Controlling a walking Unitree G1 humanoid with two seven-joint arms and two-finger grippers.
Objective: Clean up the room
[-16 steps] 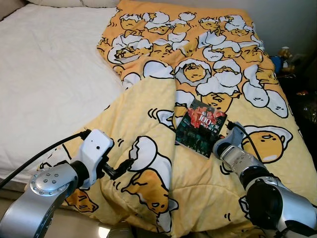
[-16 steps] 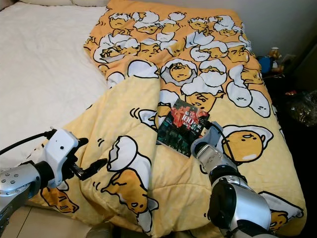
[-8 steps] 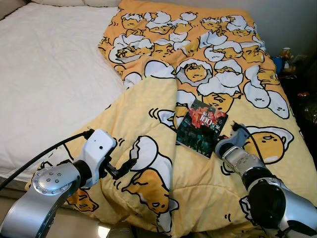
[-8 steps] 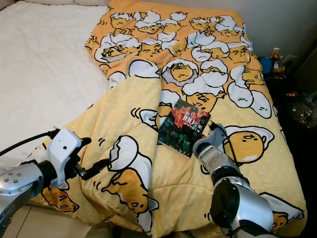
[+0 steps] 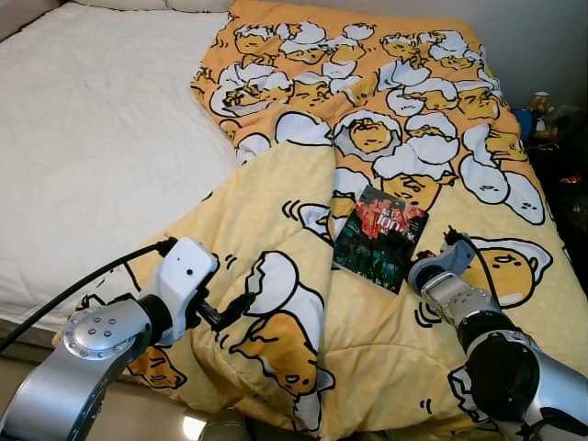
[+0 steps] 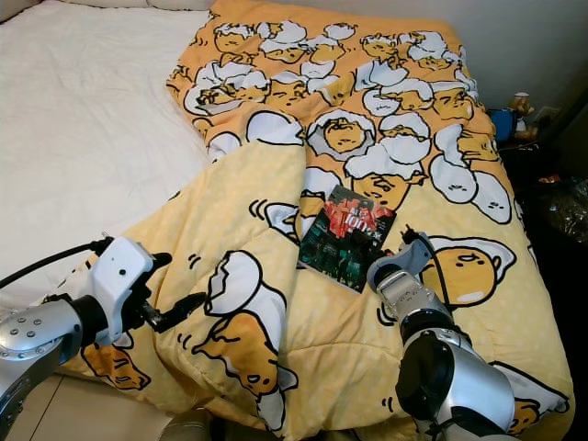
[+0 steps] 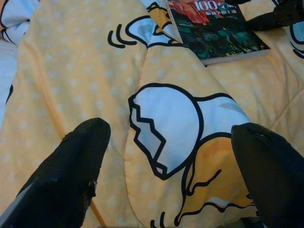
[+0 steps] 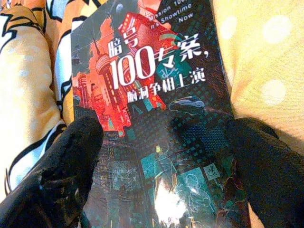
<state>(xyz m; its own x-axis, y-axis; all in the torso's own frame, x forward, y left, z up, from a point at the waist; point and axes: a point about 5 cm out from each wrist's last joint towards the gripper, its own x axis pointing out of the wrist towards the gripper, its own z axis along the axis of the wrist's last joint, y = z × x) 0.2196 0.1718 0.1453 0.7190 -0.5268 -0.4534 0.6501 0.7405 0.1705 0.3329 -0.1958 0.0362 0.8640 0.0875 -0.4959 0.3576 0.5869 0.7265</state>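
A dark paperback book point(image 5: 378, 237) with red and teal cover art and "100" in its title lies flat on the yellow egg-cartoon blanket point(image 5: 276, 211). My right gripper point(image 8: 161, 185) is open. Its two black fingers point(image 8: 61, 175) rest on either side of the book's near end, low over the cover, with nothing held. My left gripper point(image 7: 171, 175) is also open and hovers over a fold of the blanket near the bed's front edge point(image 5: 234, 308), well to the left of the book.
The white mattress sheet point(image 5: 92, 138) lies bare on the left half of the bed. A dark stand with small figurines point(image 5: 537, 103) sits by the wall at the far right. Floor point(image 5: 188, 427) shows below the bed's front edge.
The head camera has shifted a little, sliding the whole scene right and down. My right wrist has edged slightly right beside the book's corner. The left gripper holds the same pose.
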